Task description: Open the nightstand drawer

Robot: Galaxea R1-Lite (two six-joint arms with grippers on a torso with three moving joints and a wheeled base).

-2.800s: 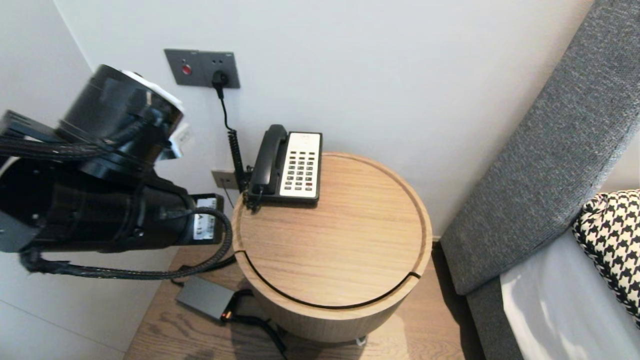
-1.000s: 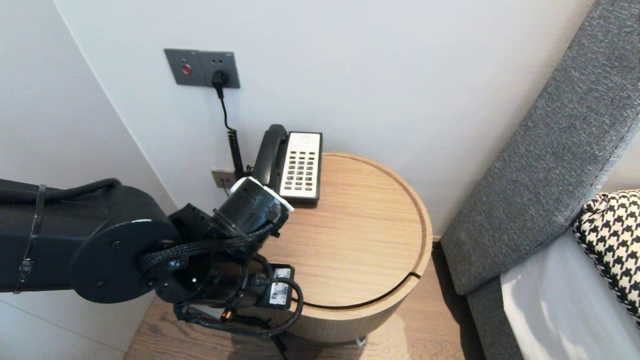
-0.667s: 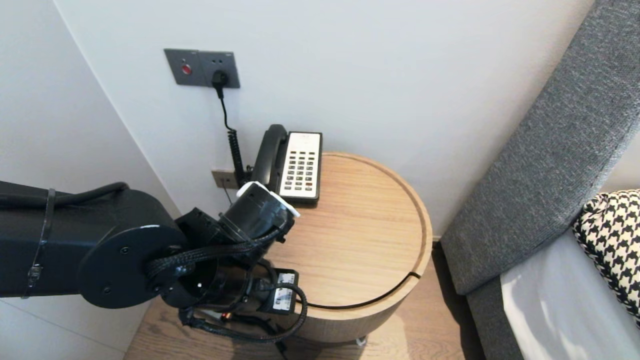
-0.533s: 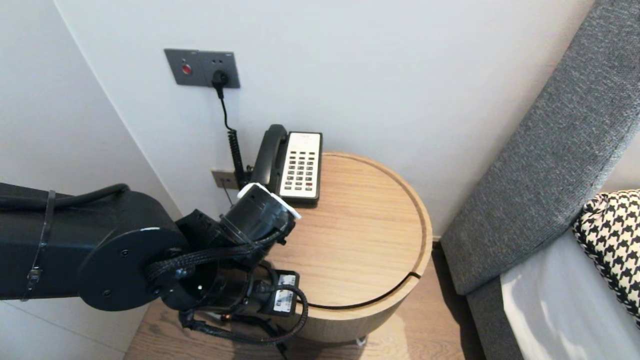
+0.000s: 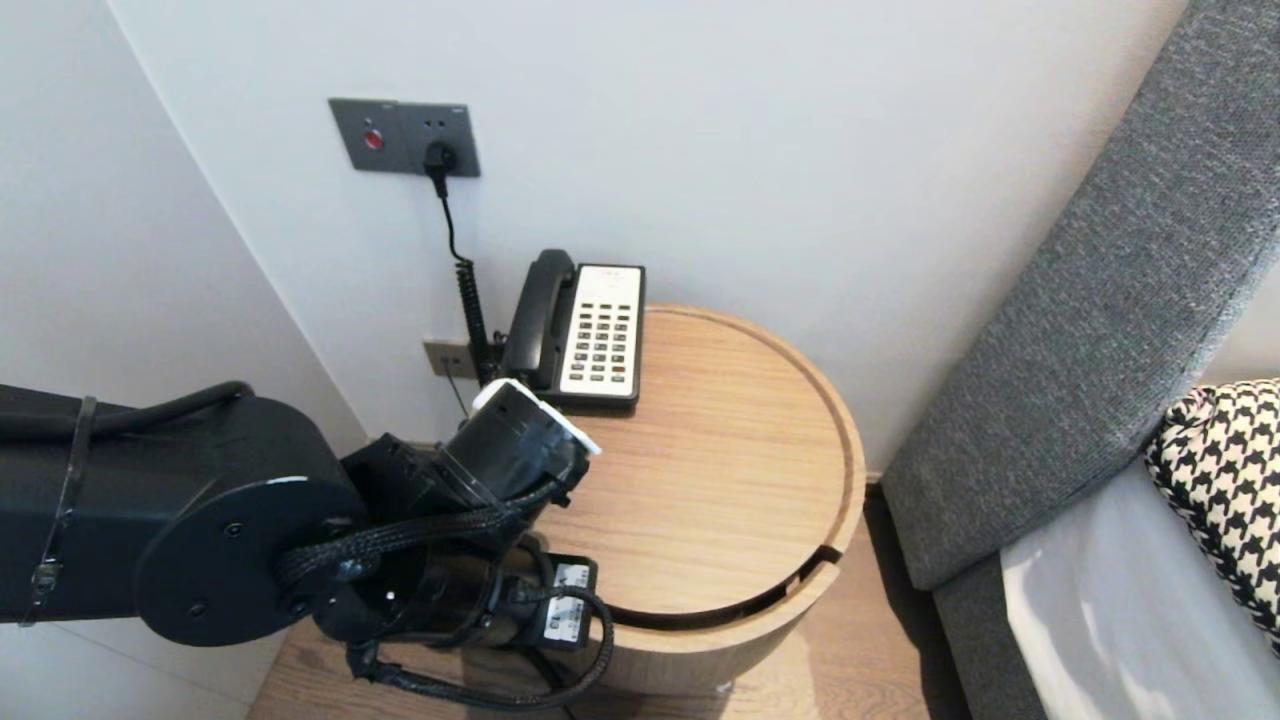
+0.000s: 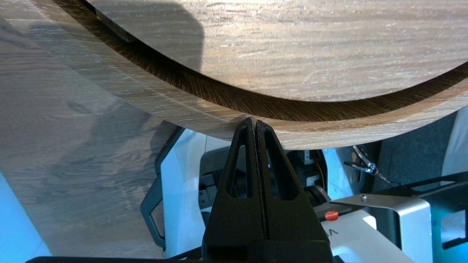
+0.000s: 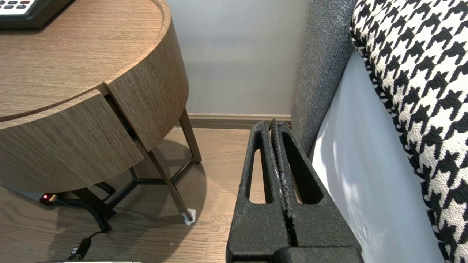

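Note:
A round wooden bedside table (image 5: pixel 700 470) has a curved drawer front (image 5: pixel 700 650) that stands a little out from the top, with a dark gap (image 5: pixel 720 610) between them. My left gripper (image 6: pixel 255 121) is shut with nothing in it. Its tips rest on the top rim of the drawer front (image 6: pixel 329 135), right beside the gap (image 6: pixel 256 106). In the head view my own left wrist (image 5: pixel 520 440) hides the fingers. My right gripper (image 7: pixel 273 124) is shut and empty, parked low over the floor beside the bed.
A black and white telephone (image 5: pixel 585 330) sits at the table's back edge, its coiled cord running up to a grey wall socket panel (image 5: pixel 405 135). A grey headboard (image 5: pixel 1090 300) and a houndstooth pillow (image 5: pixel 1220 480) stand to the right. The table's legs (image 7: pixel 164 179) rest on wood flooring.
My left arm came down from high on the left to the table's front left. Over the last half second it drew back slightly and the gap at the drawer front widened.

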